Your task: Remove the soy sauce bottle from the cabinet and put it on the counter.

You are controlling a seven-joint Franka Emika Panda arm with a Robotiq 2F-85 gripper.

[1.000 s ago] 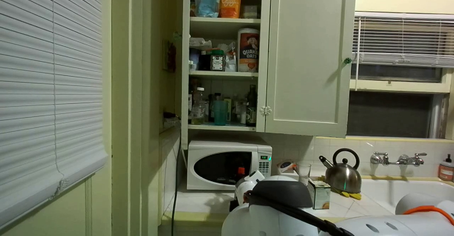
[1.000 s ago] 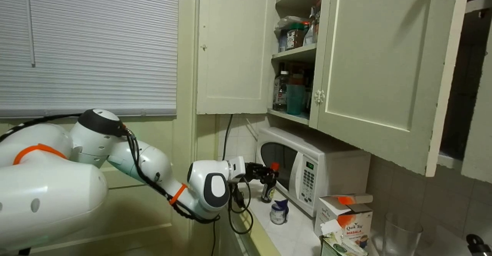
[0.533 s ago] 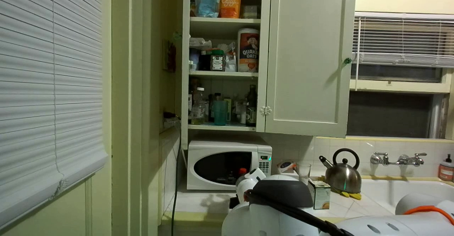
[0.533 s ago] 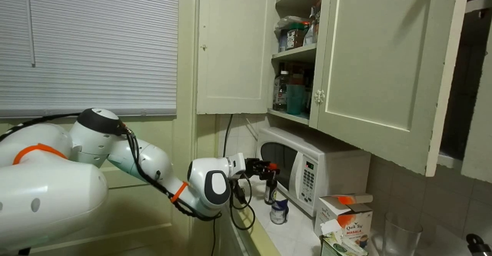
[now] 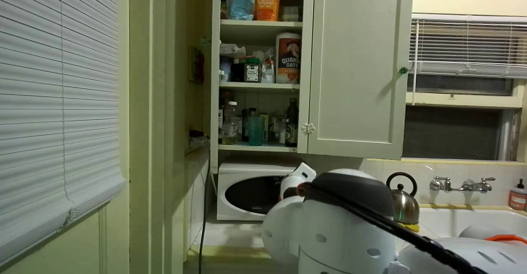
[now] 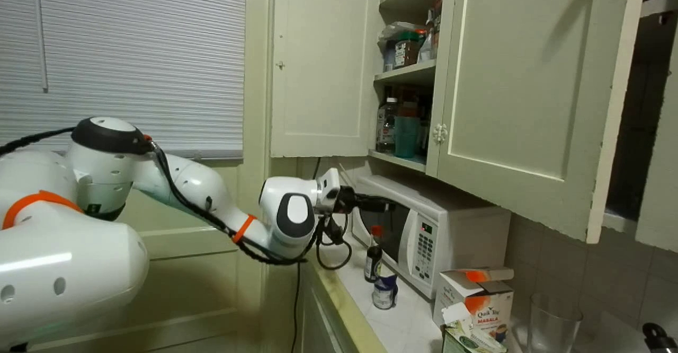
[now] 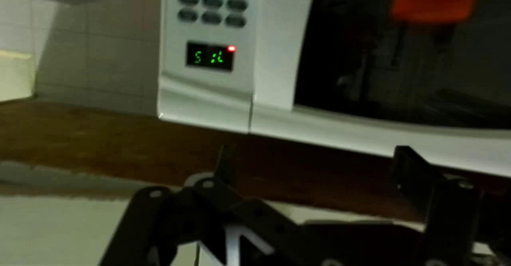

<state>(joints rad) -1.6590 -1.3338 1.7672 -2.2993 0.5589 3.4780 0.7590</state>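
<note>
The soy sauce bottle (image 6: 373, 263), dark with a red cap, stands upright on the white counter (image 6: 408, 332) in front of the microwave. My gripper (image 6: 391, 204) is above the cap and apart from it. In the wrist view, which is upside down, the gripper (image 7: 315, 156) shows its fingers spread wide with nothing between them; the blurred red cap (image 7: 435, 0) appears at the top right. The cabinet (image 5: 259, 147) is open above the microwave, with other bottles and a teal cup on its bottom shelf. In an exterior view the arm (image 5: 346, 208) hides the bottle.
The microwave (image 6: 466, 226) is right beside the gripper, under the cabinet. A small jar (image 6: 384, 293) sits close to the bottle. Tea boxes (image 6: 476, 305) and a drinking glass (image 6: 553, 321) stand further along the counter. A kettle (image 5: 405, 208) is near the sink.
The gripper has let go of the bottle's top and opened. It has risen clear of the cap, the arm lifting with it. The bottle stays standing on the counter.
</note>
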